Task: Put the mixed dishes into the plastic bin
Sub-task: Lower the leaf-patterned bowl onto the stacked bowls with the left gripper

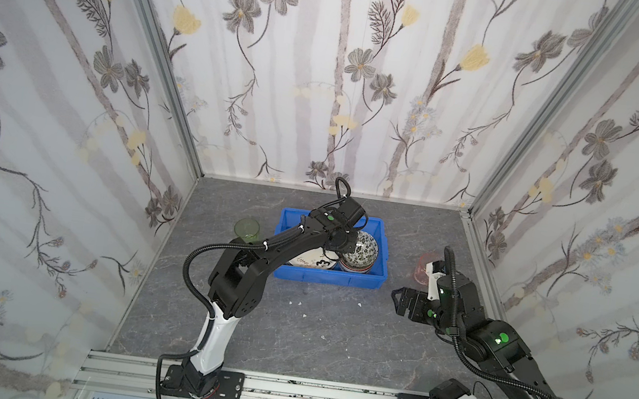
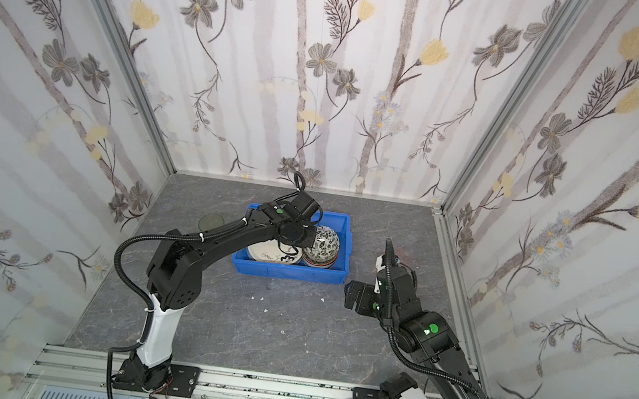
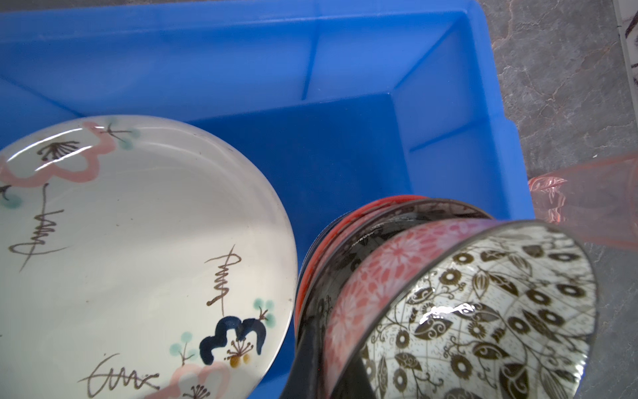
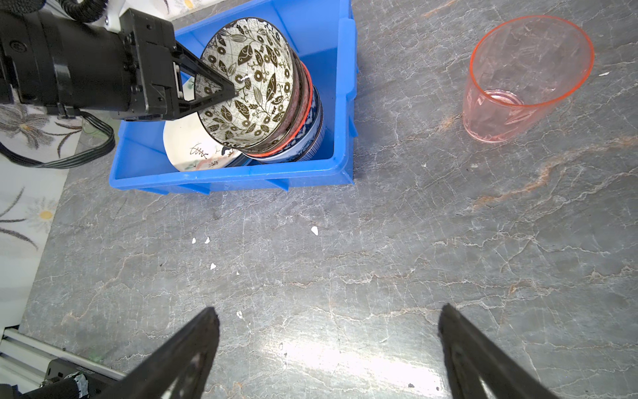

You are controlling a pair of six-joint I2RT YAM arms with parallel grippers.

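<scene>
While the left gripper clamps the tilted leaf bowl, right gripper hovers splayed

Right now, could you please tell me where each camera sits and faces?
Both top views: high at the front, looking down and back at the table, blue bin, left arm and right arm.
Left wrist: over the bin, looking down at the plate and leaf bowl; both fingers show.
Right wrist: low over the table, facing the bin; the open right gripper shows, also the left gripper clamping the bowl.
Shared: both wrist views show the pink cup.
</scene>
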